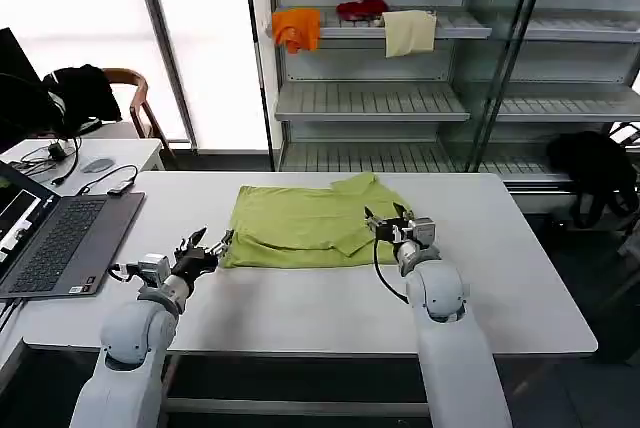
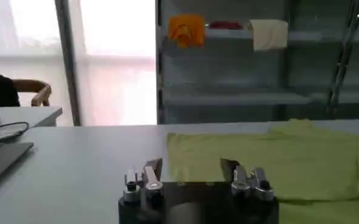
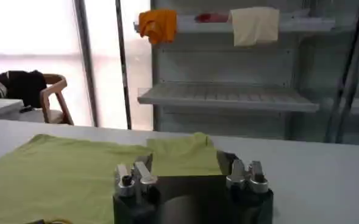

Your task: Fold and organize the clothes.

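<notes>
The clothes are one lime-green T-shirt point(image 1: 300, 220) lying flat on the white table point(image 1: 500, 268), with a sleeve folded inward at its right side. My left gripper point(image 1: 210, 245) hovers at the shirt's near left corner, open, with nothing between its fingers. My right gripper point(image 1: 386, 221) stands open at the shirt's right edge, over the folded sleeve. In the left wrist view the left gripper point(image 2: 191, 171) straddles the left edge of the shirt point(image 2: 277, 159). In the right wrist view the right gripper point(image 3: 185, 163) frames the shirt point(image 3: 75, 176) just ahead of its fingers.
An open laptop point(image 1: 60, 238) with cables sits on the table's left end. Behind the table, metal shelves point(image 1: 370, 100) hold an orange cloth point(image 1: 296, 28), a red cloth point(image 1: 362, 9) and a cream cloth point(image 1: 409, 32). A chair with a black garment point(image 1: 80, 90) stands at the back left.
</notes>
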Controlling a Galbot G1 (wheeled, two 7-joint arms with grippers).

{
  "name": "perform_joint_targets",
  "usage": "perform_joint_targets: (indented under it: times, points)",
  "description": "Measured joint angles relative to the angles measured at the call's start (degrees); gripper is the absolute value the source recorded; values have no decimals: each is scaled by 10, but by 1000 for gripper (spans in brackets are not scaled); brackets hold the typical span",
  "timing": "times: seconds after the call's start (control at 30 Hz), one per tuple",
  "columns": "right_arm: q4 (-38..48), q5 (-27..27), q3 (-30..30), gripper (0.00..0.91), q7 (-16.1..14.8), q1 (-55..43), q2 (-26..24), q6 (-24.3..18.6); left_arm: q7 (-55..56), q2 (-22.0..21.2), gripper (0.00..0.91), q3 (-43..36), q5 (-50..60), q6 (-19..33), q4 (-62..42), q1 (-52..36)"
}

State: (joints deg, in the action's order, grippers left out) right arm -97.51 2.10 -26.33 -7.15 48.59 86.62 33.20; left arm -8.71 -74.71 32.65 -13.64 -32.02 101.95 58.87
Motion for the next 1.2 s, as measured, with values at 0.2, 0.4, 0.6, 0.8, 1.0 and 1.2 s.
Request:
perform_joint_targets:
  times: [0.2, 0.4, 0.6, 0.8, 1.0, 1.2]
  points:
    - [-25, 7, -23, 907, -11, 39, -15, 0, -1, -5, 907, -10, 19, -4, -3, 8]
    - [-33, 9, -43, 907, -19, 69, -26, 0, -4, -8, 907, -19, 32, -6, -8, 10]
    - [-34, 9, -55, 625, -25, 88, -28, -1, -4, -10, 907, -21, 38, -6, -17, 9]
    - [-30, 7, -60, 91, -28, 100, -29, -3, -2, -10, 907, -21, 41, -8, -26, 8]
    - [-29, 6, -62, 0, -32, 106, -29, -4, -1, -9, 685, -21, 44, -8, -37, 6]
    - [-30, 5, -63, 0, -33, 108, -28, -5, -6, -8, 151, -21, 43, -7, -45, 6]
